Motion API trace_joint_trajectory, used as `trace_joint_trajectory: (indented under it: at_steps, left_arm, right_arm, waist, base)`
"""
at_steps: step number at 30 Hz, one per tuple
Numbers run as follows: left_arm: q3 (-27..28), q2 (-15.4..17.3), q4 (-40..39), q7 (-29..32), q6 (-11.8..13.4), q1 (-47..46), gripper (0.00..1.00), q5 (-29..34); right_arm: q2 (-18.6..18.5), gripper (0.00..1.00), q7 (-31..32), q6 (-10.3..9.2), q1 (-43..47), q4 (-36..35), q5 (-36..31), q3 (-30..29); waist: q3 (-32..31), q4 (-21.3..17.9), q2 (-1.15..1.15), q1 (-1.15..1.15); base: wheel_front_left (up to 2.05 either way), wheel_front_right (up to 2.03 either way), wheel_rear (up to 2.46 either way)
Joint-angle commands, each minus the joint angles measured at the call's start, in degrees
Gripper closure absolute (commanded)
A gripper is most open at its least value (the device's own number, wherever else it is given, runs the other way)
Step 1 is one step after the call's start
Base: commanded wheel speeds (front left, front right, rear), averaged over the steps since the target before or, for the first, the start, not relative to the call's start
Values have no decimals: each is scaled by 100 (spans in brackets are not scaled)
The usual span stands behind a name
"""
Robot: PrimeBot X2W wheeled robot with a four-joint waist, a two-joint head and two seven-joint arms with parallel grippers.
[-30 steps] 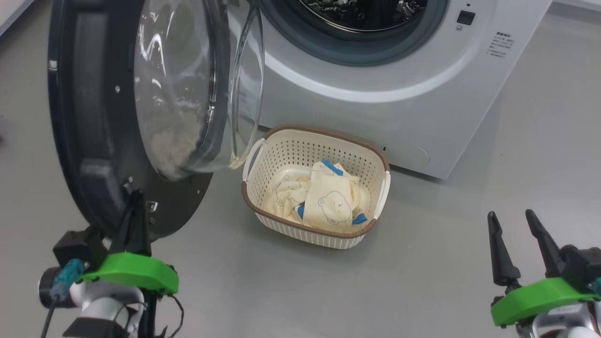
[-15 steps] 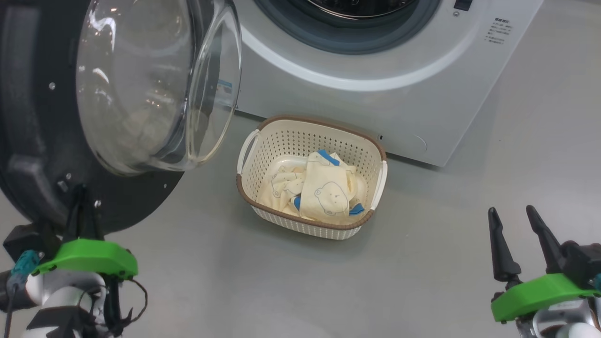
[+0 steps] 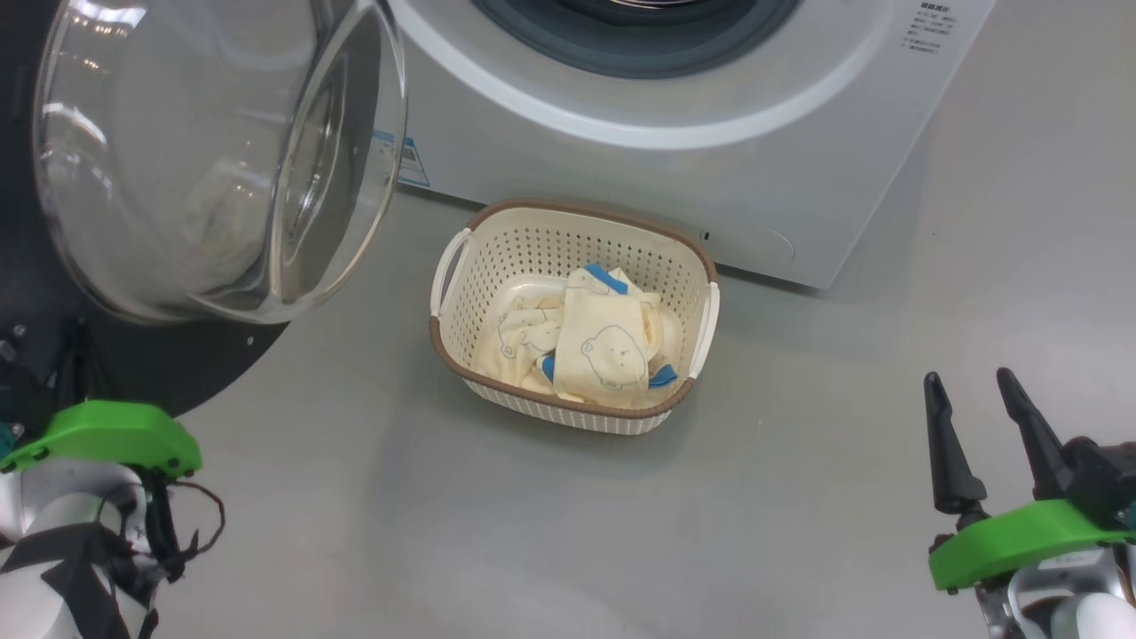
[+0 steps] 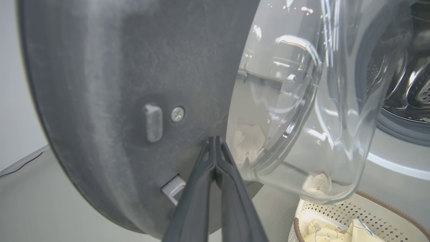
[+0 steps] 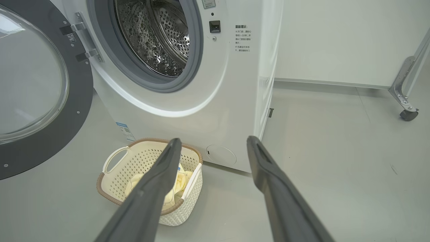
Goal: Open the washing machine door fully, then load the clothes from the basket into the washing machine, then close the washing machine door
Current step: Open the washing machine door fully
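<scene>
The left gripper [image 4: 215,143] has its fingers pressed together, tips at the black inside of the open door [image 3: 213,160]. The basket [image 3: 577,211] sits on the floor [image 3: 532,532] by the washer [image 3: 710,177], clothes [image 3: 603,355] inside. The right gripper [image 3: 967,380] hangs spread wide, holding nothing, well apart from it.

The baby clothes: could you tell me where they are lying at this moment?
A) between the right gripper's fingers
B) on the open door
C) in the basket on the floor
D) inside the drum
C: the clothes lie heaped in the basket, which stands on the floor before the washing machine.
</scene>
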Motion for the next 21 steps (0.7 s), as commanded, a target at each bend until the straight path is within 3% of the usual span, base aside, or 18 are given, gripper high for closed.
trace_joint_trajectory:
  at_steps: [1,11,21]
  left_arm:
    - [336,381,78,-39,745,-423,100,-13]
    - [436,550,970,-41,420,-1043,100,-119]
    - [512,572,1484,-50,254,-1360,100,-94]
  right_arm:
    - [-67,0,10,-16,-234,-210,-45,94]
    - [-67,0,-9,-16,-310,-186,-40,101]
    - [-67,0,-29,-16,-330,-144,-42,99]
  waist:
    - [42,-28,0,0]
    - [134,-138,0,0]
    - [137,-172,0,0]
  base:
    - [0,0,0]
    - [0,0,0]
    - [0,0,0]
